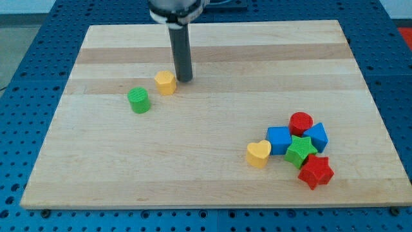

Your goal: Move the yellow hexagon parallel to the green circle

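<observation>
The yellow hexagon (165, 82) lies on the wooden board (212, 187), left of the middle and toward the view's top. The green circle (138, 100) stands just below and to the left of it, a small gap apart. My tip (185, 80) is at the end of the dark rod, right beside the yellow hexagon's right side, touching it or nearly so.
A cluster lies at the view's lower right: a yellow heart (258, 154), a blue block (279, 140), a red circle (300, 122), another blue block (317, 136), a green star (299, 152) and a red star (315, 171). A blue pegboard table surrounds the board.
</observation>
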Motion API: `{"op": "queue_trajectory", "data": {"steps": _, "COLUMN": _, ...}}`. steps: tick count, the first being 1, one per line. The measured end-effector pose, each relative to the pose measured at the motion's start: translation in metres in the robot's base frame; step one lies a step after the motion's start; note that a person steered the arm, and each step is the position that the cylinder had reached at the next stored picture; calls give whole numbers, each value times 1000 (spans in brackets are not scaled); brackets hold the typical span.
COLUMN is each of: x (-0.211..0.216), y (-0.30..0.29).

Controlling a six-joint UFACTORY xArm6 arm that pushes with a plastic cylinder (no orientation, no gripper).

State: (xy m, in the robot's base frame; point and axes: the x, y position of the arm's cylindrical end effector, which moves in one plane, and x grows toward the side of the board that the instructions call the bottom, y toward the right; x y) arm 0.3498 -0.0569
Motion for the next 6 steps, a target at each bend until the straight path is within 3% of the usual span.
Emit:
{"op": "queue_trajectory", "data": {"steps": 1, "x": -29, "y": 18}}
{"op": "queue_trajectory", "data": {"steps": 2, "x": -33, "y": -65}}
{"op": "queue_trajectory", "data": {"steps": 3, "x": 9, "y": -58}}
{"op": "queue_trajectory", "data": {"steps": 4, "x": 39, "y": 19}}
{"op": "queue_trajectory", "data": {"steps": 5, "x": 42, "y": 22}}
{"op": "queue_trajectory", "data": {"steps": 6, "x": 2, "y": -11}}
